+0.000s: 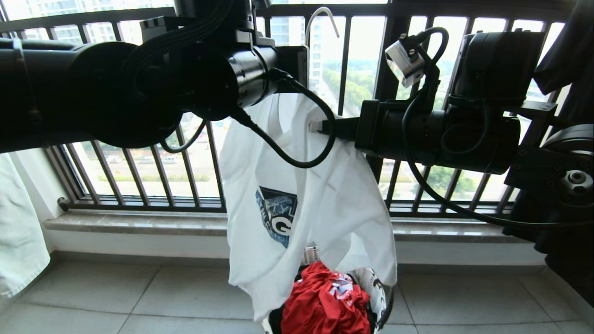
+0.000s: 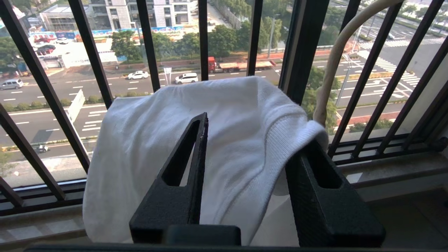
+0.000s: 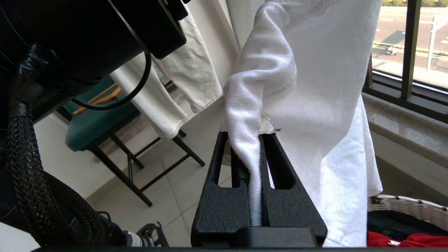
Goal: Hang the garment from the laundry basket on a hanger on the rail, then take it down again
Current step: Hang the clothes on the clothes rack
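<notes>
A balcony with a black railing (image 1: 139, 176) of vertical bars looked out over a street, with a grey tiled floor (image 1: 139, 297) and a stone sill below the bars. The garment (image 1: 297, 204), a white T-shirt with a blue chest logo, hung in the air in front of the railing, its lower edge draping into the laundry basket (image 3: 406, 204) on the floor, beside a red garment (image 1: 320, 301) heaped in that basket. The right gripper (image 3: 259, 140) had its fingers (image 3: 280, 168) clamped on a bunched fold of the shirt near its upper part. The left gripper (image 2: 252, 134) was up at the top of the shirt, its fingers (image 2: 189, 164) standing apart with the cloth draped over and between them. The hanger (image 2: 332, 70), thin and cream-white, rose from the fabric just beside the left fingers, its hook curving overhead. A pale garment (image 3: 175, 84) hung at the far left, near a green chair (image 3: 94, 122).
</notes>
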{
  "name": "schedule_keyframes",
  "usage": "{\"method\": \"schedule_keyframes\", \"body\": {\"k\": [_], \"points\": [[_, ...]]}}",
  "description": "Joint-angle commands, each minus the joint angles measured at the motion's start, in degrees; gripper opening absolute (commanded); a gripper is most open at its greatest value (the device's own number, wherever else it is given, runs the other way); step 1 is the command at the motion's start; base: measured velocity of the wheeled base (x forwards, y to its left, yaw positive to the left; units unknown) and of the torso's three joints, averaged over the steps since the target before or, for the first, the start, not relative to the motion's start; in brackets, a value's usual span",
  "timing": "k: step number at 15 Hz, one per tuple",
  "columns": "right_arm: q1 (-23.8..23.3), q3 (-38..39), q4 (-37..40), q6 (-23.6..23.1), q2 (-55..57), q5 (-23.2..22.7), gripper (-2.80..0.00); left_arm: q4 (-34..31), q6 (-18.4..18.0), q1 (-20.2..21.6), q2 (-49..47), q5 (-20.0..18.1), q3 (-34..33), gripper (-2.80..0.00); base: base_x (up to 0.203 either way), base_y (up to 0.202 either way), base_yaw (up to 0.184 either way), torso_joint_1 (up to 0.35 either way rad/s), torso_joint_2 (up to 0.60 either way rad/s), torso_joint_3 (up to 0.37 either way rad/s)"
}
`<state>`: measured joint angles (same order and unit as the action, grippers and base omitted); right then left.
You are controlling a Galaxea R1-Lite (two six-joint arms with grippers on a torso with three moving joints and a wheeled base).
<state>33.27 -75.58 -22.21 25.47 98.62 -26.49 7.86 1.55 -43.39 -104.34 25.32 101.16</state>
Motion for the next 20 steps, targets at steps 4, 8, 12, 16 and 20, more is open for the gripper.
{"method": "schedule_keyframes", "body": {"k": [4, 8, 12, 16, 20], "points": [[0.04, -0.07, -0.20, -0.18, 0.52, -0.14, -2.80, -0.22, -0.31, 0.03, 3.08, 0.54, -2.52, 0.00, 0.000, 0.000, 0.000, 0.000, 0.00, 0.000], [0.04, 0.00, -0.20, -0.45, 0.61, -0.14, -2.80, -0.07, -1.56, 1.80, 8.23, 1.08, -4.10, 0.00, 0.000, 0.000, 0.000, 0.000, 0.00, 0.000], [0.04, 0.00, -0.20, -0.51, 0.61, -0.14, -2.80, -0.23, -3.56, 2.16, 12.80, 2.16, -8.42, 0.00, 0.000, 0.000, 0.000, 0.000, 0.00, 0.000], [0.04, 0.00, -0.20, -0.51, 0.61, -0.14, -2.80, 0.04, -5.07, 2.43, 13.01, 2.19, -10.81, 0.00, 0.000, 0.000, 0.000, 0.000, 0.00, 0.000], [-0.05, -0.09, -0.20, -0.51, 0.61, -0.14, -2.80, -0.03, -5.03, 2.45, 14.05, 3.50, -11.91, 0.00, 0.000, 0.000, 0.000, 0.000, 0.00, 0.000]]}}
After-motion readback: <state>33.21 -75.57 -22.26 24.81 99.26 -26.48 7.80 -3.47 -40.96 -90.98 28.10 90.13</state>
